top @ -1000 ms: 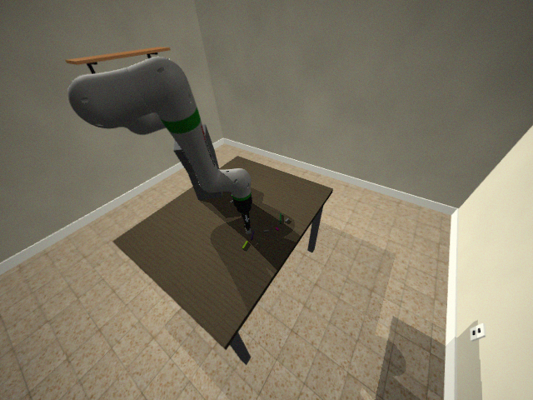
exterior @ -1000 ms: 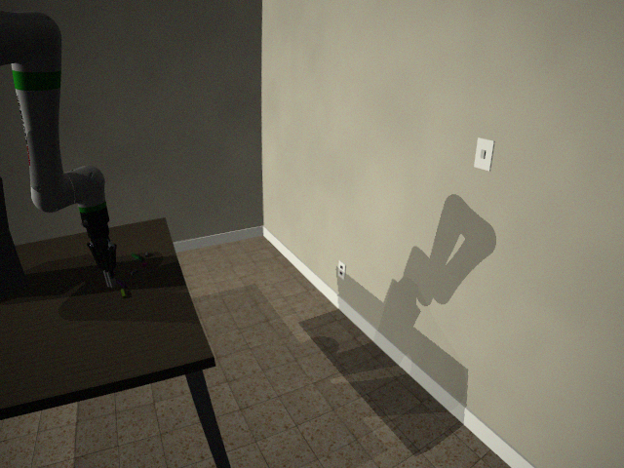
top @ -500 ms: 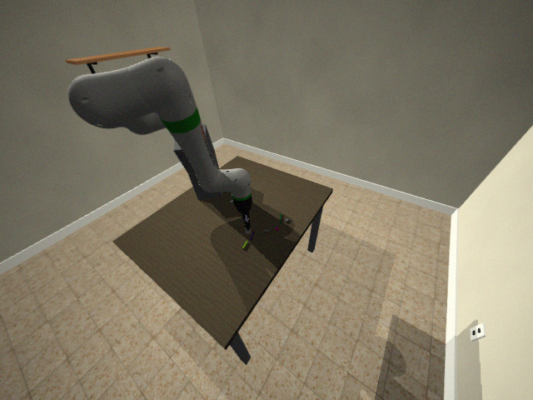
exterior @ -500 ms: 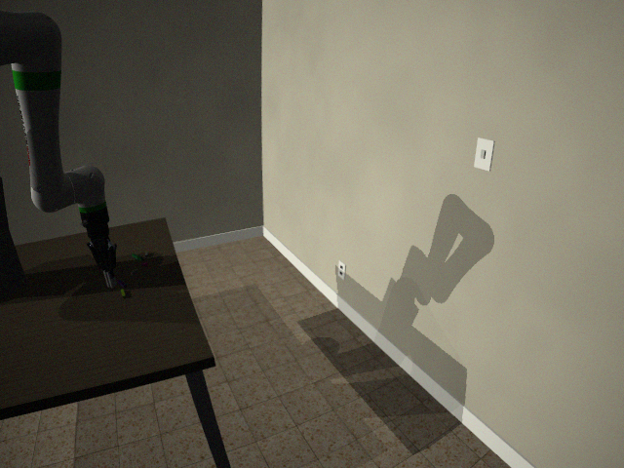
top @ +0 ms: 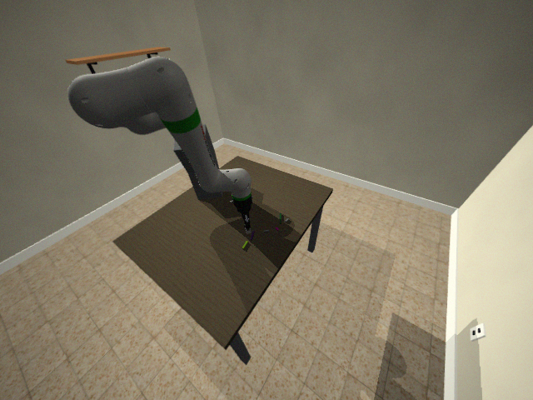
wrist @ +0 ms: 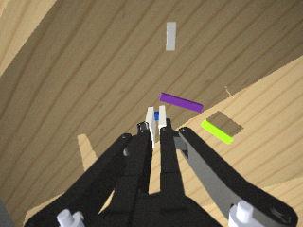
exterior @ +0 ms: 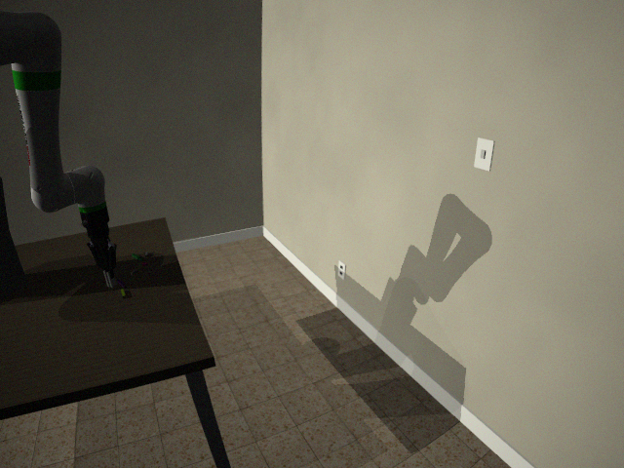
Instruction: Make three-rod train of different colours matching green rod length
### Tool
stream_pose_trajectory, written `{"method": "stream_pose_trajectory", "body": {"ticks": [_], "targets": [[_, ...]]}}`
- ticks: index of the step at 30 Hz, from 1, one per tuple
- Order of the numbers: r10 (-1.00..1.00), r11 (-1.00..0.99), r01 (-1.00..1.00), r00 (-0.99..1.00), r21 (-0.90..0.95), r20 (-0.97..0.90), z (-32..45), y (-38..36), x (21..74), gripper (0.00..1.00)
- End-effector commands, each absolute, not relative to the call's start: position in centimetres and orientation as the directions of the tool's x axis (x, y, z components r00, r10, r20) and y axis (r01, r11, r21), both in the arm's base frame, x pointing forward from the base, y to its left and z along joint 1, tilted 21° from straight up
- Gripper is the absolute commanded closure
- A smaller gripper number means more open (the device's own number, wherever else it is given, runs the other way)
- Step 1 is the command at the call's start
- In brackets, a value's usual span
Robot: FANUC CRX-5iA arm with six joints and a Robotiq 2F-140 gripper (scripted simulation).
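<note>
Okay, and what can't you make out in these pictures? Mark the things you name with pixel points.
- Blue rod (wrist: 156, 115), wrist view: partly hidden by the gripper's (top: 247, 231) (exterior: 109, 285) (wrist: 156, 117) fingers.
- Magenta rod (top: 276, 228), top view: too small and dark to judge its shape.
- Rods beyond the gripper, exterior view: too dark to tell apart fully.

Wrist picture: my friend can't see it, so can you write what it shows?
The robot's gripper pinches a tiny blue rod between its pale fingertips. Just beyond lies a purple rod, with a lime rod to its right and a grey rod farther up, on a wooden table.
</note>
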State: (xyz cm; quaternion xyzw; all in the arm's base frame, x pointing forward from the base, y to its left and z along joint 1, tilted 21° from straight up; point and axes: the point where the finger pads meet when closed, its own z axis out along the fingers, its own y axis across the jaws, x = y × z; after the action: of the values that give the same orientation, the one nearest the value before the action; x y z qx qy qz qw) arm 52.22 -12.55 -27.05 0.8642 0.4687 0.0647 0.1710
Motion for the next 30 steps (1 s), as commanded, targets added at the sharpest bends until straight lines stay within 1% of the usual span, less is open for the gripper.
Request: {"method": "stream_pose_trajectory", "body": {"ticks": [1, 8, 19, 30], "targets": [[0.832, -0.502, 0.788, 0.552, 0.356, -0.048, -27.0, -12.5, 52.2, 0.97], [0.832, -0.502, 0.788, 0.552, 0.356, -0.048, -25.3, -12.1, 51.7, 0.97], [0.832, -0.502, 0.788, 0.552, 0.356, -0.048, -18.4, -10.4, 49.7, 0.97], [0.832, -0.502, 0.788, 0.552, 0.356, -0.048, -17.7, -10.2, 49.5, 0.97]]}}
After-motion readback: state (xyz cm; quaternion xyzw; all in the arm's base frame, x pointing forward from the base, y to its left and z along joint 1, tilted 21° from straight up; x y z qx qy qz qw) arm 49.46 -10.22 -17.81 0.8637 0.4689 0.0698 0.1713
